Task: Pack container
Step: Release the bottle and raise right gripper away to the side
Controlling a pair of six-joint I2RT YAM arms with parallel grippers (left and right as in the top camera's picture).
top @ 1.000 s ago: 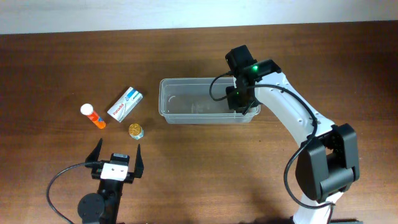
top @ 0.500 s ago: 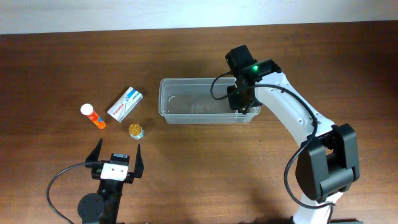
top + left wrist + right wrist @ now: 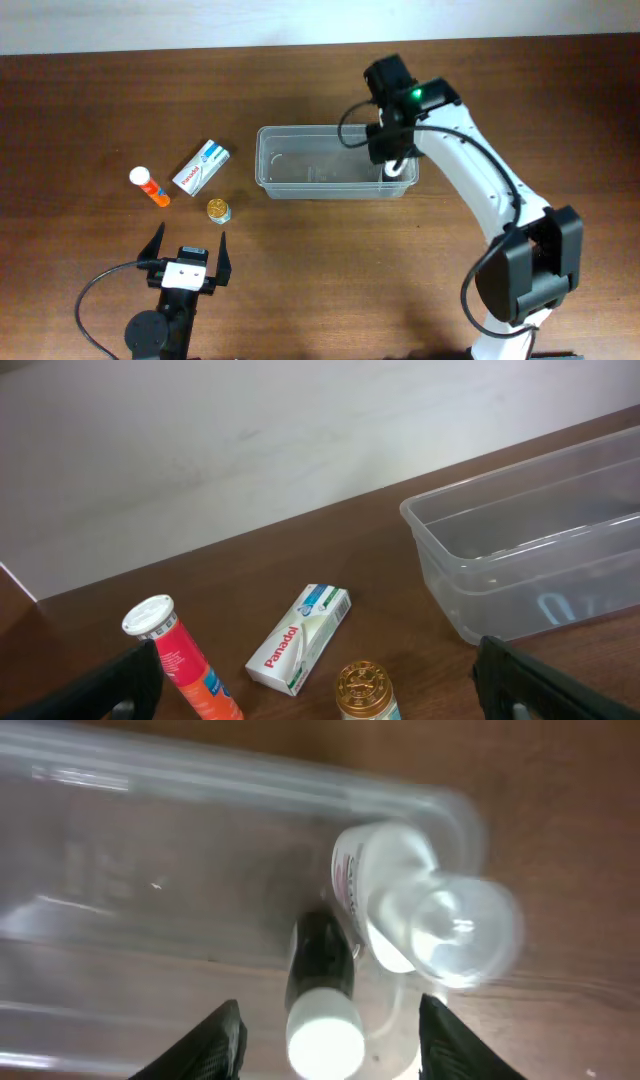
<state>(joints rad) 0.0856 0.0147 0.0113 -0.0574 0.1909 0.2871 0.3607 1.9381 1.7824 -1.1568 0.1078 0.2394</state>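
The clear container (image 3: 263,160) lies at mid table; it also shows in the left wrist view (image 3: 530,560) and the right wrist view (image 3: 150,840). At its right end lie a white bottle with a clear cap (image 3: 385,890) and a dark bottle with a white cap (image 3: 320,975); the white one shows from overhead (image 3: 396,169). My right gripper (image 3: 386,148) is open just above them, its midpoint (image 3: 330,1045) over the dark bottle's cap, touching neither. My left gripper (image 3: 188,248) is open and empty (image 3: 325,695) near the front left.
Left of the container lie a white Panadol box (image 3: 201,167) (image 3: 300,638), an orange tube with a white cap (image 3: 150,186) (image 3: 180,660) and a small gold-capped jar (image 3: 218,209) (image 3: 365,688), which is just ahead of my left gripper.
My right gripper has lifted up and back from the container's right end, and the white bottle now shows in the container. The left arm has not moved.
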